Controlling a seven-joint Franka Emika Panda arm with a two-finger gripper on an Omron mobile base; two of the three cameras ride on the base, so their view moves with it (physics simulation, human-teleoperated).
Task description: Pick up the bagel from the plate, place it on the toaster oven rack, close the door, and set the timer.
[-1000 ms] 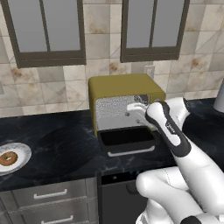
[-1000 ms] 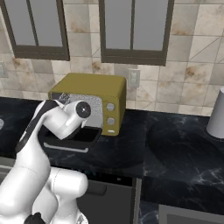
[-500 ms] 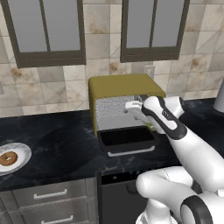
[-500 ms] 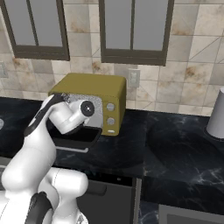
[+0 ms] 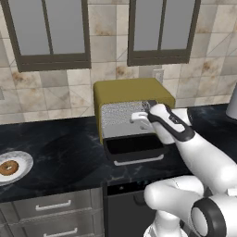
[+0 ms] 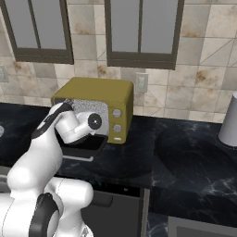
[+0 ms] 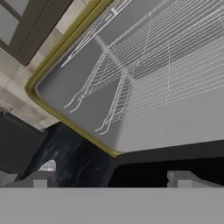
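Observation:
The bagel (image 5: 8, 167) lies on the plate (image 5: 22, 159) at the far left of the black counter. Mid-counter stands the olive-yellow toaster oven (image 5: 132, 91) (image 6: 99, 89). Its dark door (image 5: 134, 146) (image 6: 88, 143) (image 7: 175, 159) is folded down and open. My gripper (image 5: 139, 116) (image 7: 111, 178) hovers just above the door at the mouth of the cavity. It is open with nothing between its fingertips (image 7: 40, 179). The toaster oven rack (image 7: 153, 57) (image 5: 121, 116) spans the shiny cavity right ahead. The pale knobs (image 6: 116, 113) sit on the oven's right front.
A grey cylindrical canister (image 6: 229, 121) (image 5: 233, 104) stands at the far right of the counter. Grey-paned wall cabinets (image 5: 51, 32) hang above the oven. Drawers (image 5: 53, 206) and a dark appliance front (image 5: 122, 208) run under the counter edge.
My hand has turned and shifted slightly at the oven's mouth while the forearm swung more level. The gripper stays open. Bagel, plate and door have not moved.

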